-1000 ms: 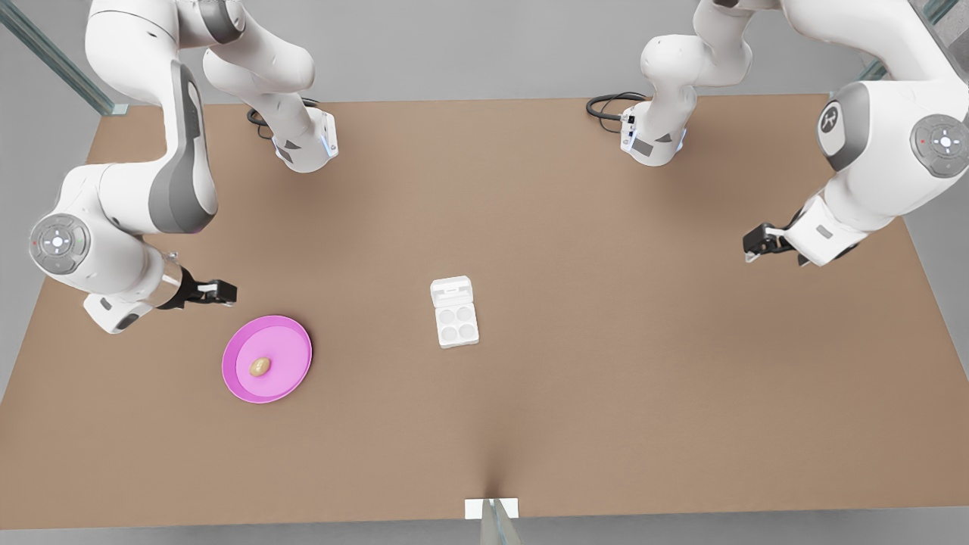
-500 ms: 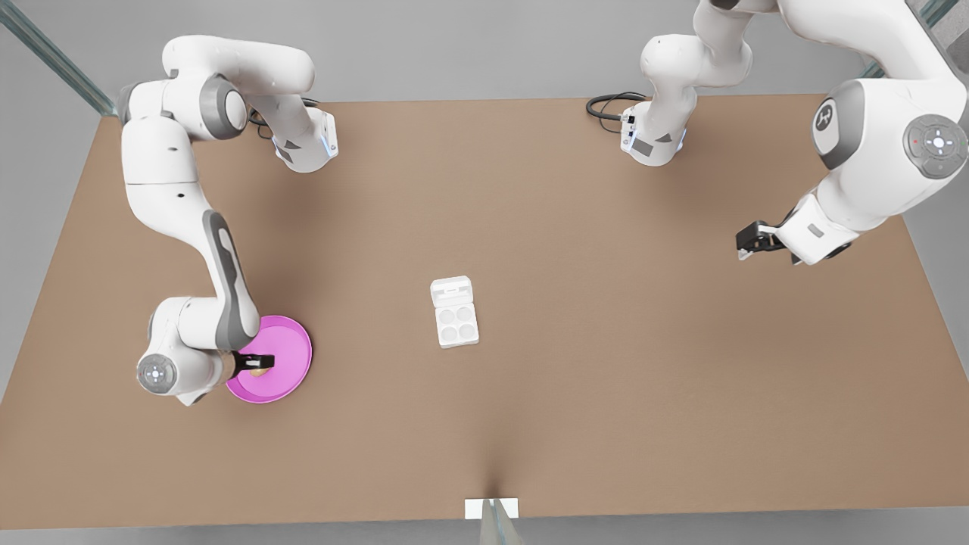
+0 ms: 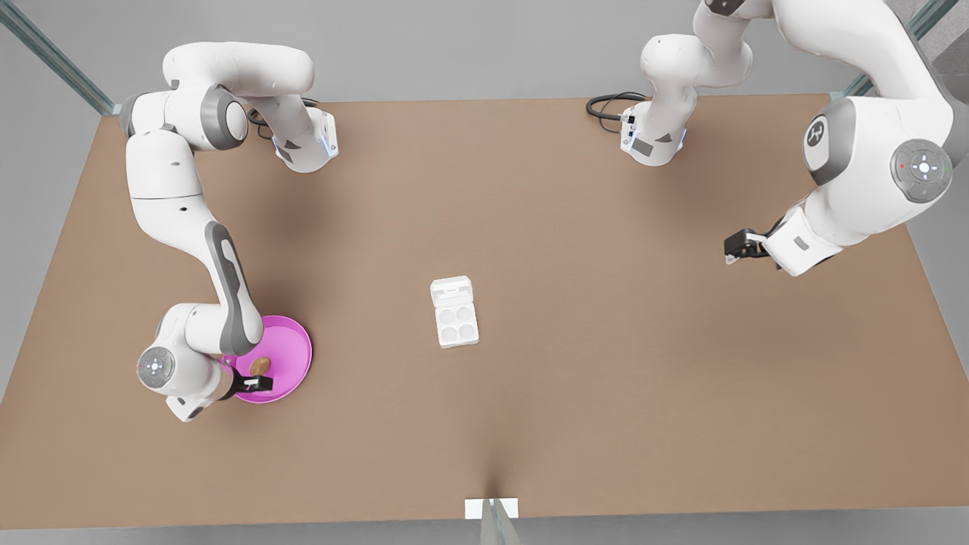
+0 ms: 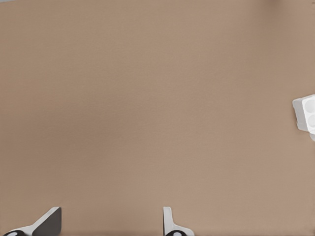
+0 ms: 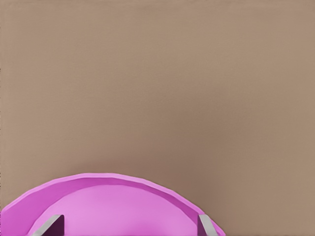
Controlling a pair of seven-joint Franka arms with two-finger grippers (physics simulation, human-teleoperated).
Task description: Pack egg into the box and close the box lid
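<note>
The tan-brown egg (image 3: 260,365) lies on a pink plate (image 3: 291,352) at the front view's left. My right gripper (image 3: 253,383) (image 5: 130,225) hovers low over the plate's near part, just beside the egg, open with nothing between its fingers. The white box (image 3: 457,325) (image 4: 307,113) sits mid-table with its four cups bare. The box lid (image 3: 451,291) lies folded back flat on the far side. My left gripper (image 3: 733,248) (image 4: 109,223) hangs open above bare table at the front view's right, far from the box.
The brown table (image 3: 606,393) stretches wide around the box and plate. Both arm bases (image 3: 306,147) (image 3: 651,140) stand at the far edge. A small white bracket (image 3: 492,507) sits at the near edge.
The right arm swung down from beyond the plate onto it, then shifted toward the plate's near edge, uncovering the egg. The left gripper drifted slightly toward the front view's left.
</note>
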